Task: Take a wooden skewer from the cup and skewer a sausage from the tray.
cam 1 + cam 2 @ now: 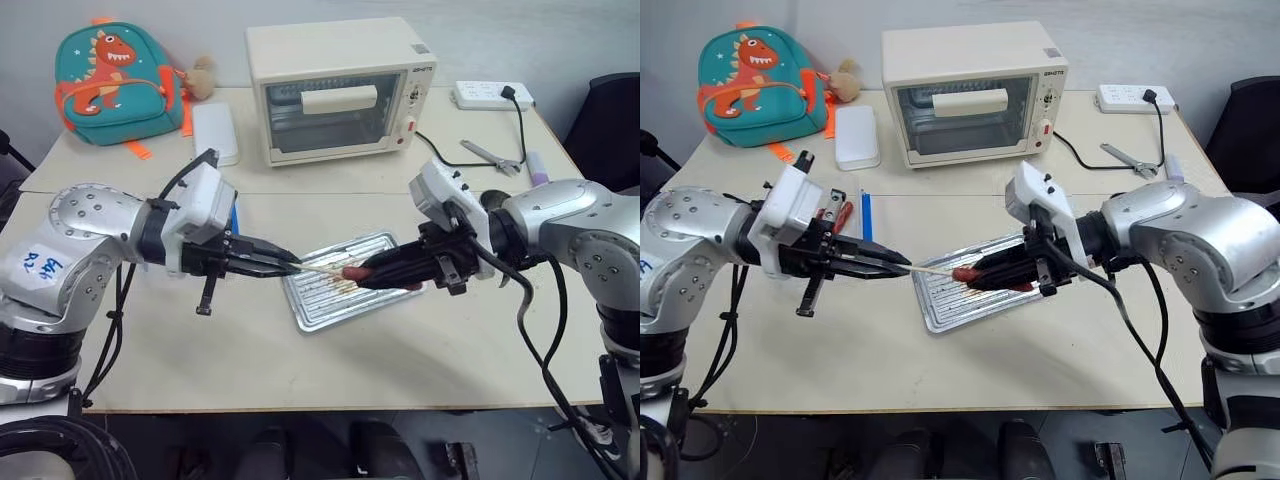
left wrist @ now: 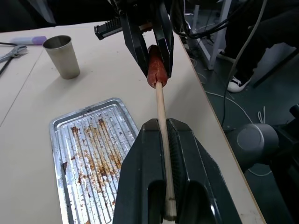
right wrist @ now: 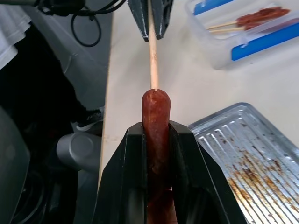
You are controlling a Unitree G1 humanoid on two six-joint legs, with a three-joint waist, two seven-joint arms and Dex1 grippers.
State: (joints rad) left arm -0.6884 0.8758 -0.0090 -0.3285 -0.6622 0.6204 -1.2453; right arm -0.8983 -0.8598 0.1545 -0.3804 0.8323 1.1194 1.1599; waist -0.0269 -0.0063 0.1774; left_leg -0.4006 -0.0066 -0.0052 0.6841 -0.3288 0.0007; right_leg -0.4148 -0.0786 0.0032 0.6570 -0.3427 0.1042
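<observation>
Held in the air above the near part of the tabletop (image 1: pixel 300 370), over the tray (image 1: pixel 320 300), with both arms brought together: left gripper (image 1: pixel 285 262) from the left, right gripper (image 1: pixel 372 272) from the right, pointing at each other. Arranged so probably to keep stick and meat on one line, so the point goes in along the length and not out through the side.

Left jaws closed tight on the wooden skewer (image 2: pixel 161 112), gripping its back part, the front part free and reaching to the right. Right jaws closed narrow around the sausage (image 3: pixel 155 121), clamped on both sides, one end sticking out toward the skewer. Skewer tip touching that end at the middle and seemingly just entered; how deep, cannot tell.

Tray flat under the meeting point, ridged, with brown grease marks, no other sausage seen on it. Judged: piercing begun, pushing through not yet done.

Farther right, the cup (image 2: pixel 62 57) upright on the tabletop, well apart from the tray. Farther left, a clear plastic box (image 3: pixel 233 32) with blue edges, finished skewers inside.
</observation>
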